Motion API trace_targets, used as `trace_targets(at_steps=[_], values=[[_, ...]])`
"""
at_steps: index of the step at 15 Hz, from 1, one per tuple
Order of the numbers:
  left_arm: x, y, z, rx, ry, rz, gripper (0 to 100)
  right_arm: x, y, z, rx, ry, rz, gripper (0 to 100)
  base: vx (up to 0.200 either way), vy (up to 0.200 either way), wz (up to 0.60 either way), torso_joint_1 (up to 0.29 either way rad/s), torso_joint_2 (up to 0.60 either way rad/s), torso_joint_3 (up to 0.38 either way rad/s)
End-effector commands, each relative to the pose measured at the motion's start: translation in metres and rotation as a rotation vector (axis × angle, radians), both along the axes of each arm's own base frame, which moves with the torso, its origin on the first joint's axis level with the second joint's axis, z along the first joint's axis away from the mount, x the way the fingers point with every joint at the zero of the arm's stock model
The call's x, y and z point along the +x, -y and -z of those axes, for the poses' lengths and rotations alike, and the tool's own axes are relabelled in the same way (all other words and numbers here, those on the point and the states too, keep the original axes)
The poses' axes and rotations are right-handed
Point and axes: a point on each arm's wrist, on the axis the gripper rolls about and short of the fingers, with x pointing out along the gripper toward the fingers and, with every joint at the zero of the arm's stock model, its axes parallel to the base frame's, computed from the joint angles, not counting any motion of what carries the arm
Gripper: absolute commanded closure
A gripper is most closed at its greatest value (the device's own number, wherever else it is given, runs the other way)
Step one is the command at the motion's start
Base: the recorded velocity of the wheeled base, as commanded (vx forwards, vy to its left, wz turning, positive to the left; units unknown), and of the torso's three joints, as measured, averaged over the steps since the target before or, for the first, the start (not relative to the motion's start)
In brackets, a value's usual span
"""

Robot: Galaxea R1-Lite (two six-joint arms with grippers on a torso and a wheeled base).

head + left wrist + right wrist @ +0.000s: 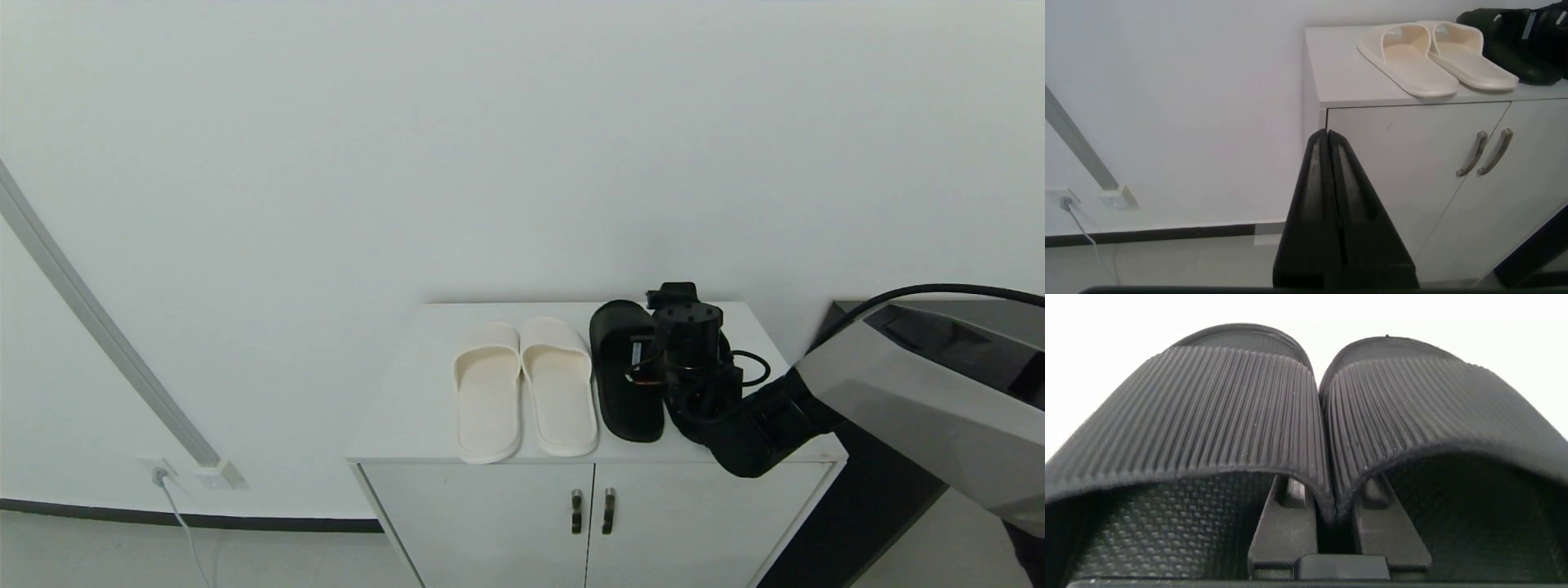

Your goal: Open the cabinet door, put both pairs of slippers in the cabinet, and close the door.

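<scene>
From the head camera I see the white cabinet (424,384) against the wall with both doors (490,523) shut and the two handles (577,510) side by side at the middle seam. On its top sit the white slippers (526,388), side by side and touching, toes towards the wall. Just to their right are the black slippers (624,384). My right arm (759,433) comes in from the right and its wrist sits low over the right-hand black slipper, hiding most of it. A wall socket (159,472) with a cable plugged in sits low on the wall, well to the left of the cabinet.

In the left wrist view, the left gripper (1328,139) has its two fingers pressed flat together with nothing between them. It hangs in front of the cabinet's left front corner, just above the top edge and clear of the doors. The white pair lies on the top, with the black pair beyond it.

In the right wrist view, the ribbed straps of the black pair arch over the camera. The right gripper (1328,498) has one finger under each strap, and the two inner strap edges meet in the narrow gap between the fingers. It looks clamped on those edges, though the straps hide the fingertips, so I can't be fully sure of the pinch. Both soles appear to rest on the cabinet top.
</scene>
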Motion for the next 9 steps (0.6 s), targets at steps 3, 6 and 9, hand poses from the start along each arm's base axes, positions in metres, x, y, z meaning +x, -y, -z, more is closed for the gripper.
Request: trace_targets(at_steps=[3, 6, 9], values=[[0.000, 0.000, 0.000, 0.000, -0.002, -0.001, 100, -0.032, 0.011, -0.044, -0.024, 0.071, -0.035, 100, 0.000, 0.000, 0.00, 0.000, 0.00, 0.000], [0.000, 0.000, 0.000, 0.000, -0.002, 0.000, 100, -0.080, 0.013, -0.059, -0.056, 0.061, -0.225, 100, 0.000, 0.000, 0.00, 0.000, 0.00, 0.000], [0.000, 0.000, 0.000, 0.000, -0.002, 0.000, 100, -0.135, 0.026, -0.065, -0.060, 0.021, -0.482, 100, 0.000, 0.000, 0.00, 0.000, 0.00, 0.000]])
